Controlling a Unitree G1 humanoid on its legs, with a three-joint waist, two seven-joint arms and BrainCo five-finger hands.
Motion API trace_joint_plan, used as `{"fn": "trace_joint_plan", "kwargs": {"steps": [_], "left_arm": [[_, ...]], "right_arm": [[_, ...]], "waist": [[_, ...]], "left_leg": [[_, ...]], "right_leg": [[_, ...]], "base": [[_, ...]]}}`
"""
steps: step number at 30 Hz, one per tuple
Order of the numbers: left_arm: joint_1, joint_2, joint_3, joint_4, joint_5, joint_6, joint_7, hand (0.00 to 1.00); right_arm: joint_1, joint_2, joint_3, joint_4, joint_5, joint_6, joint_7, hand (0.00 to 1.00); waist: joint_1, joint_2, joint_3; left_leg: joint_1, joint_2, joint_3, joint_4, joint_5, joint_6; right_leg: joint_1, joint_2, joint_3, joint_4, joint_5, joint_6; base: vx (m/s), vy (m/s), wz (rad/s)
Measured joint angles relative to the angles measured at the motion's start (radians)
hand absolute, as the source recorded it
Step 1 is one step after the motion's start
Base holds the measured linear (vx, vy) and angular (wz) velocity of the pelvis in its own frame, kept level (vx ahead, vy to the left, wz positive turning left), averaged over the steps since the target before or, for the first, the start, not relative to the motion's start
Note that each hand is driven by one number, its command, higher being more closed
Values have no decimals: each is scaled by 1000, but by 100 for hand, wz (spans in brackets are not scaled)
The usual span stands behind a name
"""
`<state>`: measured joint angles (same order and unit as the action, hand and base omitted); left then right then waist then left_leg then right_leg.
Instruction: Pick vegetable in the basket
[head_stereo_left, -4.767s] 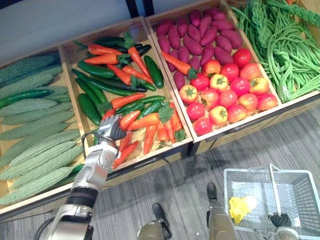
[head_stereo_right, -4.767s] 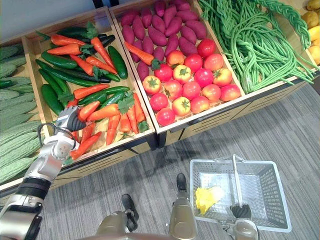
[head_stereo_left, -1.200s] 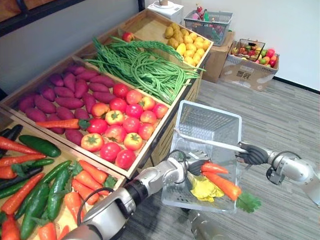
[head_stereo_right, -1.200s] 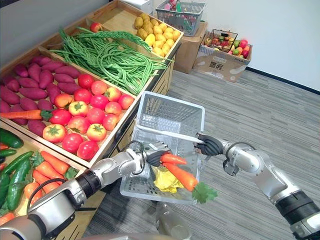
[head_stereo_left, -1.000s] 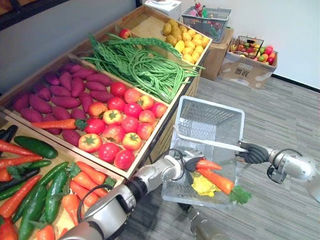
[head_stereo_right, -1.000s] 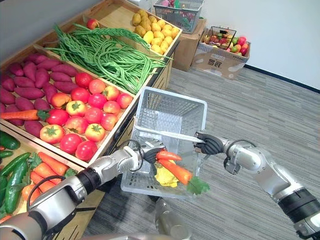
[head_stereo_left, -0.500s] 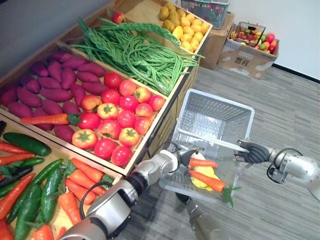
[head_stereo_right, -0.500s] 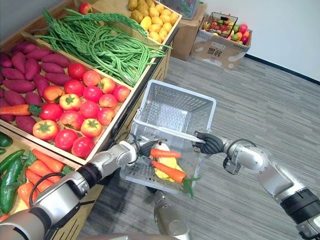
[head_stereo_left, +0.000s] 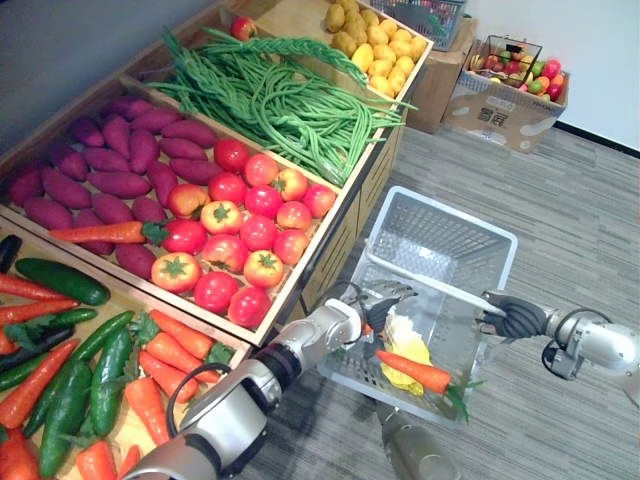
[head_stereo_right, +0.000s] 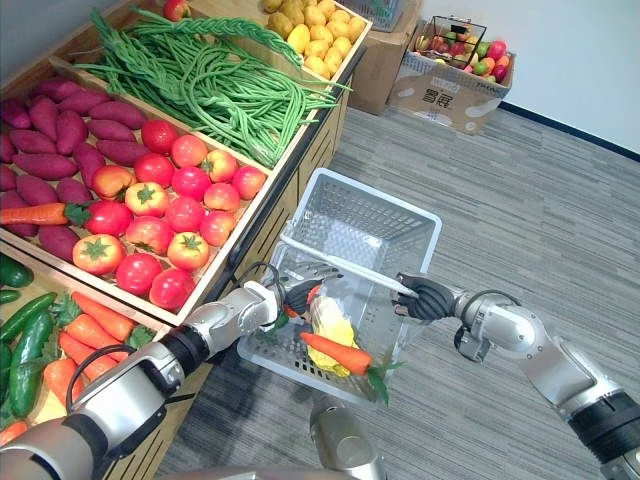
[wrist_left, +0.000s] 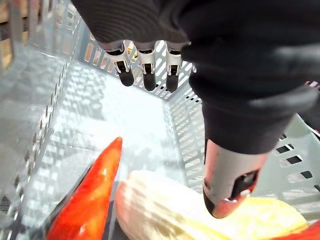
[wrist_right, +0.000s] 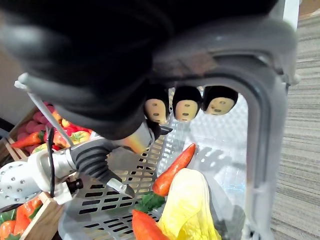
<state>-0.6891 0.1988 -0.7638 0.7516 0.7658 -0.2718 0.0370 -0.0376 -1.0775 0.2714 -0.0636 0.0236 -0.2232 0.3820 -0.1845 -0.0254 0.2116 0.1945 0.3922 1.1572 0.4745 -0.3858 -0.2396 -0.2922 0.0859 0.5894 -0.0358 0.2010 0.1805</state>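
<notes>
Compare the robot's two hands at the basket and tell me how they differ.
The left hand reaches down inside the basket, above the vegetables; the right hand sits at one end of the handle. The left hand's fingers are relaxed and hold nothing, while the right hand's are curled round the handle. Both hands are at the same basket.

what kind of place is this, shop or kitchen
Probably a grocery produce section, maybe a mock one: wooden bins of tomatoes, long green beans and sweet potatoes, plus a shopping basket that the right hand holds by its handle.
</notes>
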Motion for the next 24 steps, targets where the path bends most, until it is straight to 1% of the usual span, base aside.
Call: {"fn": "trace_joint_plan", "kwargs": {"steps": [3,4,5,6,7,8,10,13,15,16,18,21,22,23,24], "left_arm": [[-4,5,-49,-104,-13,-1,-1,0],[-4,6,-68,-167,-21,-3,-1,0],[-5,6,-102,-222,-52,-7,-8,0],[-5,8,-124,-243,-58,-11,-11,0],[-3,11,-167,-299,-85,-20,-15,0],[-2,12,-184,-327,-103,-31,-24,0],[12,12,-233,-456,-172,-73,-47,0],[22,13,-271,-589,-245,-121,-59,0],[27,16,-290,-637,-292,-134,-67,0],[32,23,-300,-661,-306,-136,-81,0],[47,42,-307,-696,-332,-141,-87,0],[79,81,-333,-768,-364,-146,-96,0],[101,93,-334,-803,-372,-150,-100,0],[108,93,-335,-813,-372,-151,-101,0],[115,93,-335,-834,-375,-156,-103,0]], "right_arm": [[39,5,-24,9,0,1,9,100],[49,5,-27,27,-1,1,16,100],[57,7,-33,47,-4,5,19,100],[62,8,-45,56,-3,5,20,100],[64,19,-56,83,-2,9,20,100],[66,30,-65,96,-2,16,19,100],[68,59,-68,151,-2,29,19,100],[69,102,-67,221,-17,40,19,100],[69,123,-67,260,-23,46,14,100],[68,135,-67,284,-24,48,6,100],[61,155,-67,312,-24,49,2,100],[57,201,-68,362,-27,50,-30,100],[54,230,-76,388,-34,50,-36,100],[54,243,-86,399,-50,50,-40,100],[52,276,-109,425,-67,50,-49,100]], "waist": [[4,2,4],[9,2,4],[13,2,4],[13,2,4],[18,1,4],[23,1,4],[31,2,4],[41,4,3],[54,4,3],[53,5,3],[55,5,2],[58,10,-1],[63,13,-2],[63,16,-4],[66,20,-7]], "left_leg": [[-16,5,-22,2,0,0],[-20,8,-30,3,0,0],[-26,10,-41,5,0,1],[-30,12,-46,7,0,1],[-37,20,-50,18,-4,8],[-38,21,-52,19,-4,8],[-53,21,-76,22,-5,11],[-73,31,-103,42,-10,21],[-84,40,-114,59,-16,29],[-94,40,-129,63,-17,32],[-105,44,-138,74,-19,36],[-124,53,-162,88,-22,41],[-128,53,-168,89,-22,41],[-135,53,-178,90,-21,41],[-142,53,-185,91,-21,42]], "right_leg": [[0,-6,-19,0,0,0],[0,-8,-28,0,0,0],[2,-10,-38,0,0,0],[2,-12,-43,0,0,0],[2,-13,-52,0,0,0],[2,-13,-53,1,0,0],[3,-22,-72,2,0,0],[3,-32,-96,3,-1,0],[4,-35,-104,5,-1,0],[4,-42,-116,5,-1,0],[2,-45,-124,5,-1,0],[1,-49,-142,5,-1,0],[1,-51,-147,6,-1,0],[1,-52,-152,6,-1,-1],[-1,-56,-162,6,-2,-2]], "base": [[-19,9,17],[-20,3,22],[-24,1,21],[-30,-1,23],[-33,-2,15],[-39,-3,17],[-44,-3,22],[-66,-5,25],[-70,-3,23],[-73,-3,23],[-66,2,19],[-52,7,17],[-26,12,12],[-25,17,18],[-9,17,16]]}}
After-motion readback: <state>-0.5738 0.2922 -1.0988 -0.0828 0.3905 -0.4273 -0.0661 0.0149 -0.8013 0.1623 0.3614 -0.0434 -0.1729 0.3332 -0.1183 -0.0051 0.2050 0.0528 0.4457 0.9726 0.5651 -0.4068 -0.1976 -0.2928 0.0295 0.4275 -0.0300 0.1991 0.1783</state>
